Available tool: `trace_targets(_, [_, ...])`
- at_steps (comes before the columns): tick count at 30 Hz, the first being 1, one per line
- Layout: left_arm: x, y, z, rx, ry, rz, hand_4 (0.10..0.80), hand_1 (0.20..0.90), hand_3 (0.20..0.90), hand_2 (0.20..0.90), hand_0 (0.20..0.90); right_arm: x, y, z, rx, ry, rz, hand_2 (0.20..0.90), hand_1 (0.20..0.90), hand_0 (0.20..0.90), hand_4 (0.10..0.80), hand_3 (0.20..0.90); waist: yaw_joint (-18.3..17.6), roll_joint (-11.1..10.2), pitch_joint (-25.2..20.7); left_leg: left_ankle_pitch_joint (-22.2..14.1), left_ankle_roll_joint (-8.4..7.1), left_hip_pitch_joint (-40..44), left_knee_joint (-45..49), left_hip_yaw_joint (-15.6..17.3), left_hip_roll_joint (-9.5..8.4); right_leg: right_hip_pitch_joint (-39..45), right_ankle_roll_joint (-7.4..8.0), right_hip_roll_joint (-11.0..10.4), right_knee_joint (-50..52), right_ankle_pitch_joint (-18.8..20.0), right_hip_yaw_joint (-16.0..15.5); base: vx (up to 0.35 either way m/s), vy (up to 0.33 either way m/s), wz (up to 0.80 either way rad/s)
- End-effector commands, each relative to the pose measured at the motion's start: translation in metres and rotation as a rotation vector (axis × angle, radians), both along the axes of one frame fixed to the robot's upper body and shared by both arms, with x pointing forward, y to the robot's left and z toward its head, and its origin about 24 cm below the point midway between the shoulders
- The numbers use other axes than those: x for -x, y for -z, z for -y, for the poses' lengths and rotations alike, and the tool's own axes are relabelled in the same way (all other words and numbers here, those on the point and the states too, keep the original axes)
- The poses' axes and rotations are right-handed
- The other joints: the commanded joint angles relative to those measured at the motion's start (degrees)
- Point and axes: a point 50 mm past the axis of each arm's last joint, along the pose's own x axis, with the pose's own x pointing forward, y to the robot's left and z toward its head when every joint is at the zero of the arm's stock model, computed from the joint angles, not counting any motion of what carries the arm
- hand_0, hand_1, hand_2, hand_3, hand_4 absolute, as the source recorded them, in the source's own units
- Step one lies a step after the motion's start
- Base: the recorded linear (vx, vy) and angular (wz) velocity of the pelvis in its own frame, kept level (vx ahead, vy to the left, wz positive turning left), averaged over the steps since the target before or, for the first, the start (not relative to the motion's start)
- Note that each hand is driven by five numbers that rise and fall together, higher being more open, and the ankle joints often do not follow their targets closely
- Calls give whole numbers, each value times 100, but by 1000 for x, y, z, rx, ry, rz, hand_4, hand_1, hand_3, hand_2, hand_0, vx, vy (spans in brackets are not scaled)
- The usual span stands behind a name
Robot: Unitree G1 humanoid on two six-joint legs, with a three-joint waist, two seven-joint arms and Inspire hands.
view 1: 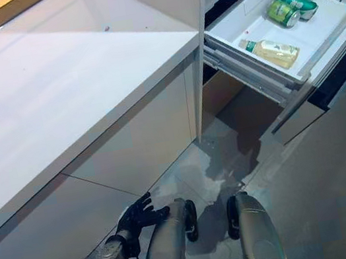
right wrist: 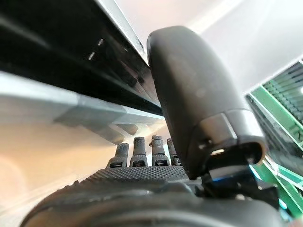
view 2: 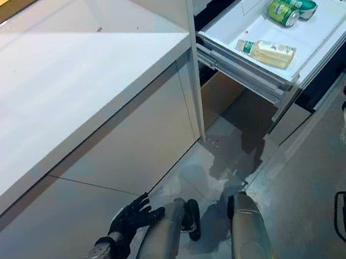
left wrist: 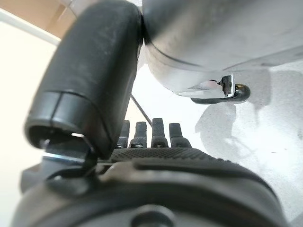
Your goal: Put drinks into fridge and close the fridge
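Lying in open fridge drawer point(view 1: 338, 40): bottle point(view 1: 271, 51), cans point(view 1: 291, 3)

My right hand point(right wrist: 156, 161) sits at the head views' right edge; the fridge drawer point(view 1: 342, 26) is cropped at upper right.

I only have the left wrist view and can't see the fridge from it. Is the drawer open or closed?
Observer: Open. The fridge drawer stands pulled out, to the right of the white counter.
Operator: Any drinks in it?
Observer: Yes. There are green cans towards the back, and a bottle lying on its side nearer the front.
Operator: Is the right hand holding anything?
Observer: No. The right hand is open and empty, with its fingers straight.
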Motion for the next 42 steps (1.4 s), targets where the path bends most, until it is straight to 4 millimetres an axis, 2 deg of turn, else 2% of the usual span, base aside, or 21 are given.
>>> trace_targets(1, [50, 17, -16, -63, -34, -130, 800, 900, 900, 900, 900, -20, -68, -19, 242, -206, 184, 900, 900, 900, 800, 900, 344, -108, -157, -593, 166, 361, -130, -100, -44, 395, -533, 162, 276, -288, -235, 48, 51, -1])
trace_targets(9, [59, 18, -16, -43, -17, -126, 800, 900, 900, 900, 900, -35, -98, -54, 397, -454, 301, 900, 900, 900, 800, 900, 585, -155, -96, -489, 112, 349, -225, -239, -111, 434, -490, 130, 264, -256, -359, 67, 30, 0])
trace_targets(14, [57, 16, -18, -40, -11, -111, 800, 900, 900, 900, 900, -48, -122, -72, 444, -496, 317, 900, 900, 900, 800, 900, 780, -133, -63, -381, 81, 314, -297, -360, -164, 431, -474, 87, 302, -247, -469, 27, 14, 6])
trace_targets(15, [57, 15, -19, -39, -12, -108, 800, 900, 900, 900, 900, -51, -125, -76, 455, -501, 313, 900, 900, 900, 800, 900, 827, -138, -70, -516, 66, 356, -258, -413, -193, 479, -426, 94, 359, -384, -437, -8, 14, 12])
trace_targets(17, [55, 15, -19, -37, -5, -101, 800, 900, 900, 900, 900, -57, -131, -82, 475, -511, 305, 900, 900, 900, 800, 900, 925, -105, -62, -330, 70, 326, -370, -447, -199, 482, -472, 20, 323, -282, -567, 13, 22, 13])
trace_targets(18, [56, 15, -19, -37, -4, -104, 800, 900, 900, 900, 900, -59, -133, -84, 478, -514, 300, 900, 900, 900, 800, 900, 967, -108, -73, -475, 52, 397, -334, -505, -225, 562, -419, 19, 375, -424, -529, 39, 31, 13])
trace_targets(19, [56, 15, -18, -37, 0, -104, 800, 900, 900, 900, 900, -61, -134, -85, 481, -509, 297, 900, 900, 900, 800, 900, 990, -85, -66, -301, 59, 366, -417, -513, -225, 546, -468, -25, 323, -293, -616, 137, 21, 10])
trace_targets(20, [57, 16, -19, -36, -1, -110, 800, 900, 900, 900, 900, -62, -135, -85, 484, -507, 288, 900, 900, 900, 800, 900, 1042, -88, -97, -433, 38, 461, -431, -583, -248, 652, -416, -30, 340, -435, -584, -20, 57, 9])
trace_targets(21, [58, 16, -19, -37, 3, -113, 800, 900, 900, 900, 900, -63, -137, -85, 484, -501, 286, 900, 900, 900, 800, 900, 1074, -58, -94, -243, 41, 445, -541, -601, -250, 664, -456, -75, 265, -297, -674, 144, 32, 13])
trace_targets(22, [60, 17, -20, -38, 2, -119, 800, 900, 900, 900, 900, -65, -137, -85, 482, -494, 282, 900, 900, 900, 800, 900, 1113, -62, -122, -366, 23, 528, -555, -658, -271, 762, -406, -72, 269, -428, -634, 46, 46, 26])
trace_targets(29, [64, 17, -27, -59, -2, -142, 800, 900, 900, 900, 900, -64, -149, -77, 484, -361, 271, 900, 900, 900, 800, 900, 1245, 34, -135, 53, -2, 658, -1071, -832, -266, 930, -359, -176, -34, -193, -806, -13, 26, 30])
trace_targets(31, [66, 18, -30, -75, -3, -156, 800, 900, 900, 900, 900, -61, -152, -71, 499, -251, 240, 900, 900, 900, 800, 900, 1262, 34, -151, 130, -19, 700, -1207, -873, -259, 993, -317, -183, -182, -124, -825, -25, -10, 18])
trace_targets(36, [65, 18, -33, -81, -3, -164, 800, 900, 900, 900, 900, -51, -163, -64, 528, -54, 236, 900, 900, 900, 800, 900, 1185, -1, -170, 145, -1, 783, -1318, -835, -215, 1052, -251, -161, -413, 1, -764, -53, -15, 12])
trace_targets(38, [65, 19, -31, -87, 5, -168, 800, 900, 900, 900, 900, -43, -169, -61, 546, 77, 263, 900, 900, 900, 800, 900, 1105, -46, -217, 126, 4, 899, -1417, -788, -184, 1151, -215, -120, -614, 74, -711, -42, -32, 4])
trace_targets(42, [61, 19, -31, -98, 11, -175, 800, 900, 900, 900, 900, -33, -179, -69, 636, 165, 303, 900, 900, 900, 800, 900, 907, -162, -419, 137, -7, 1191, -1727, -651, -86, 1427, -144, 14, -1212, 261, -556, -32, -46, -19])
